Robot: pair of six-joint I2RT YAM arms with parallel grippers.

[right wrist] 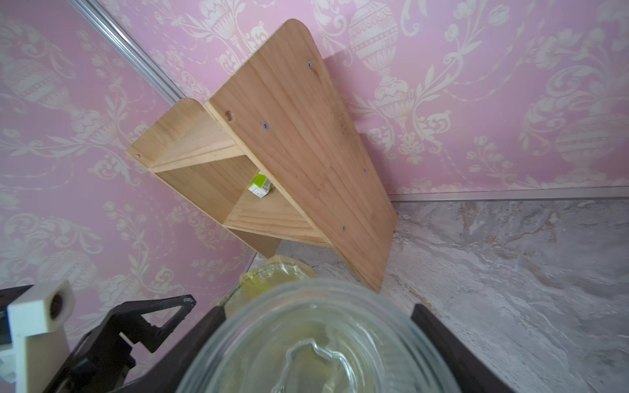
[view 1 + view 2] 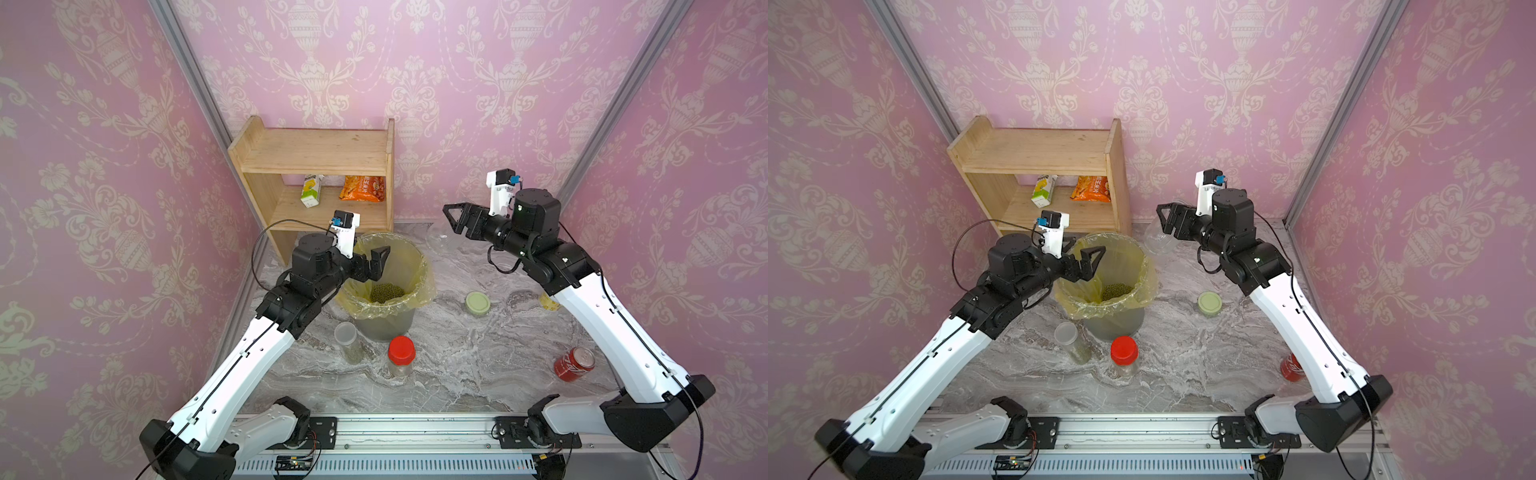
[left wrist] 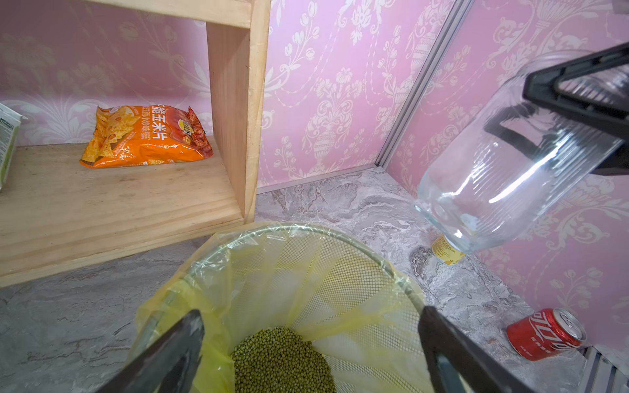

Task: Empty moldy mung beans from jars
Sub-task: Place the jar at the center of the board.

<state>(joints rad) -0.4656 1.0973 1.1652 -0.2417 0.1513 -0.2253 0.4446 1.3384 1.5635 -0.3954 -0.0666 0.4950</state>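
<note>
The mung beans (image 2: 386, 293) lie in a green heap at the bottom of the grey bin (image 2: 424, 282), inside its yellow bag. More beans show through the walls of two closed jars standing in front of the bin. The slim jar (image 2: 349, 343), with a translucent lid, is just beside the bin's wall. The red-lidded jar (image 2: 401, 357) stands a little apart from both.

A third jar, the clear jar (image 3: 503, 163), is off the table, clamped near its neck by the right gripper (image 2: 451, 220). It is tilted, base pointing away from the gripper, beyond the bin's rim on the right side. As far as I can tell through the glare, it is empty. Its pale green lid (image 2: 477, 303) lies flat and alone on the marble table (image 2: 478, 365).

The left gripper (image 3: 311, 314) hangs over the bin's mouth with its fingers spread wide, holding nothing.

The tight spots are at the back, where the wooden shelf (image 2: 316, 153) has its side panel close to the bin's rim. The left forearm also passes near the slim jar. The widest bare marble runs from the red-lidded jar across to the soda can (image 2: 575, 363), which stands upright near the right arm. A small yellow container (image 3: 446, 250) sits by the side wall.
</note>
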